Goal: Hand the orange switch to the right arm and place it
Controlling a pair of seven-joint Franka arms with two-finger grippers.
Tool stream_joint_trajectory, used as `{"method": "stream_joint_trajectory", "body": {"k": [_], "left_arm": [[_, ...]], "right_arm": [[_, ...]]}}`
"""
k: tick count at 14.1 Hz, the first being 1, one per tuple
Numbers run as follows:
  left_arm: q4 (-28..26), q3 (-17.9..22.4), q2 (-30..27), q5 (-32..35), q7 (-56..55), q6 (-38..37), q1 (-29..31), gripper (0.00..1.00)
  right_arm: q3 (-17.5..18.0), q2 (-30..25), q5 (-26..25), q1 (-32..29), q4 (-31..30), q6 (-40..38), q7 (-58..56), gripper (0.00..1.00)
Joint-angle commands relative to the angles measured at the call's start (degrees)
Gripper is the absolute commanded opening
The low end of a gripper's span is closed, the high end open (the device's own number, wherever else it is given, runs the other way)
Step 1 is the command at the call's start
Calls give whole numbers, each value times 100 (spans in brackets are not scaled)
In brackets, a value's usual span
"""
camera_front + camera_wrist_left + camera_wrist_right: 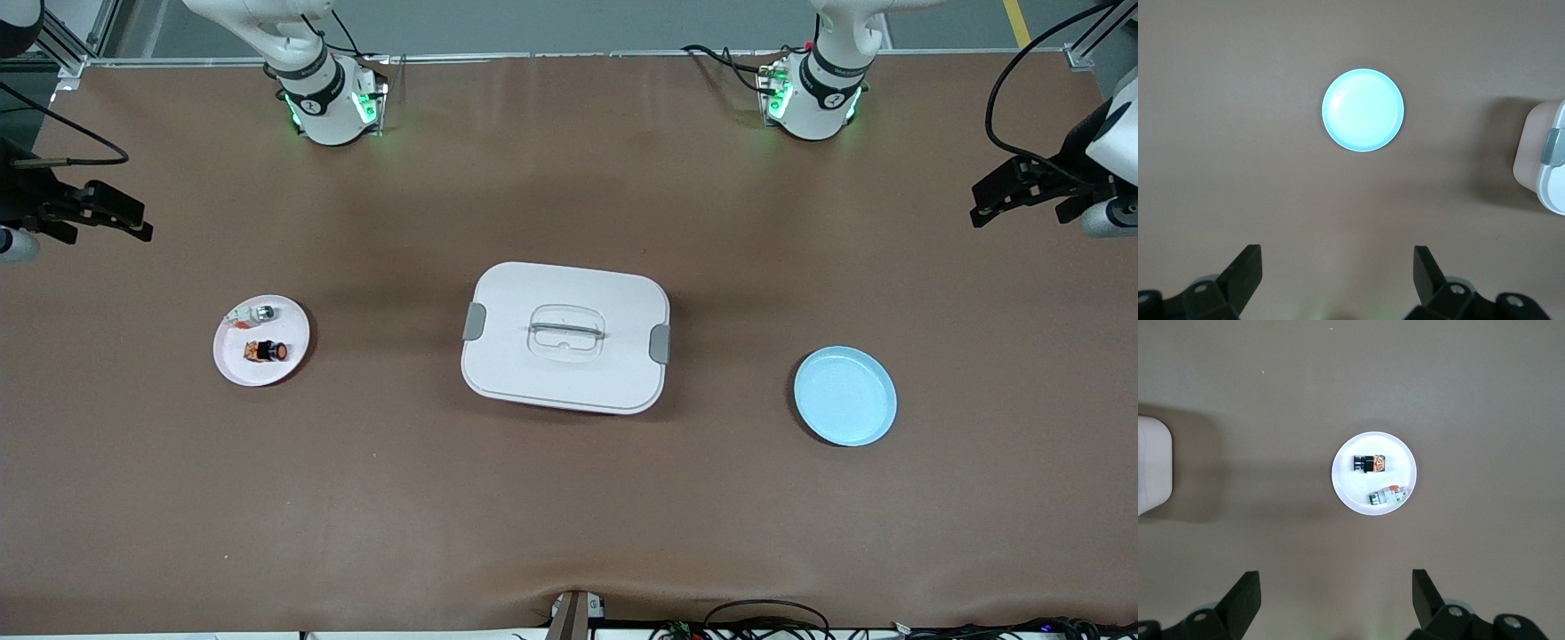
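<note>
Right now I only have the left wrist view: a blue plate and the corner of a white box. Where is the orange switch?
Observer: The orange switch lies on a white plate toward the right arm's end of the table.
Operator: Alone there?
Observer: No, a small silvery-white part shares that plate.
Operator: Right gripper?
Observer: The right gripper is open, high over that plate, holding nothing.
</note>
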Motion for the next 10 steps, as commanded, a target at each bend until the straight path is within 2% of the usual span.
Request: {"method": "stream_joint_trajectory", "body": {"k": [1,10], "left_arm": [[16,18,-91,-81,140,-32,-8,100],[25,27,-65,-64,123,-32,-8,100]], "right_arm": [[10,37,-5,-79,323,-329,128,100],[-201,-130,65,-26,165,-303,163,100]]}}
